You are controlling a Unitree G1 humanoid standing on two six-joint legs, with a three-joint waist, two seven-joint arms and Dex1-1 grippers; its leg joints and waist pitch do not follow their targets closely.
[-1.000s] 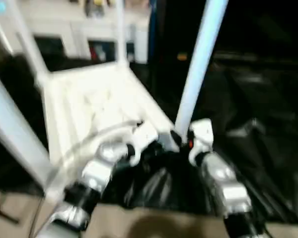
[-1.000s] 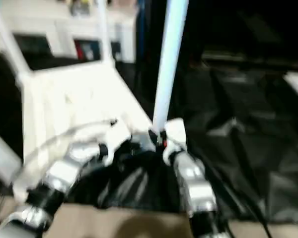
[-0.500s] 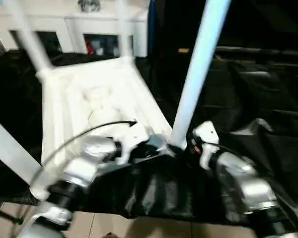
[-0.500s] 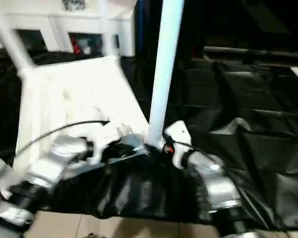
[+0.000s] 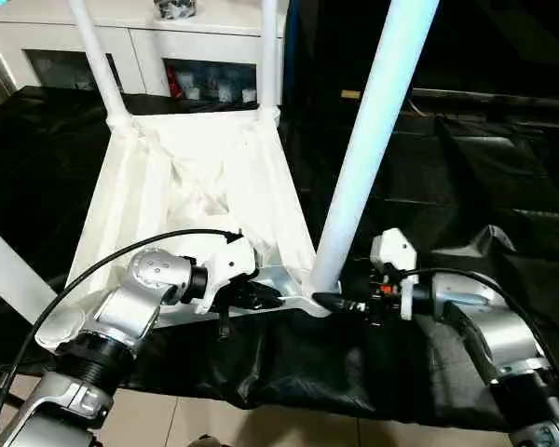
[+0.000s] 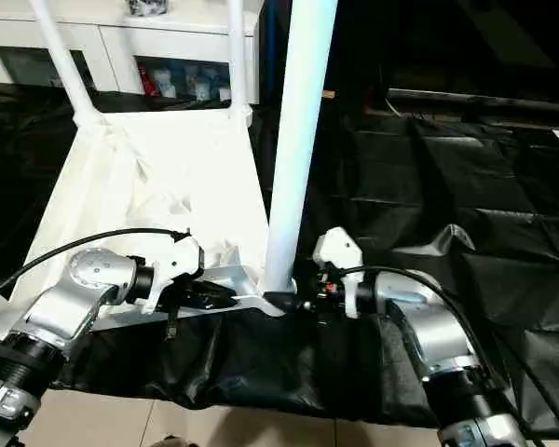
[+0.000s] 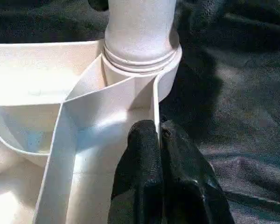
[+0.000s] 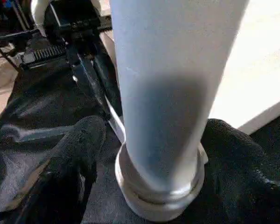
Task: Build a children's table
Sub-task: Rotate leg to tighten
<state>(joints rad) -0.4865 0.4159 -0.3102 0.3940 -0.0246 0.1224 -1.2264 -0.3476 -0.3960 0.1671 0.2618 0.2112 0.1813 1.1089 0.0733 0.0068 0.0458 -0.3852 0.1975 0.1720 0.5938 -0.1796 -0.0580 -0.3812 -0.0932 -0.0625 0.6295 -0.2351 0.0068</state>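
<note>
Inverted children's table point(image 5: 191, 182), legs pointing up; left pincer point(image 7: 161, 140) pinches its rim, right pincer point(image 8: 154, 154) spread around near leg point(image 5: 368, 149).

One small all-white plastic children's table point(image 5: 191, 186) lies inverted, four white tubular legs point(image 5: 373, 140) fitted; two silver robot arms point(image 5: 130, 312) present; one white glass-doored cabinet point(image 5: 149, 47) behind.

White children's table point(image 5: 196, 186), inverted at frame centre-left on black sheeting; ribbed underside facing up, tubular legs point(image 5: 373, 140) rising upright from round corner sockets point(image 7: 142, 60), nearest leg largest.
</note>
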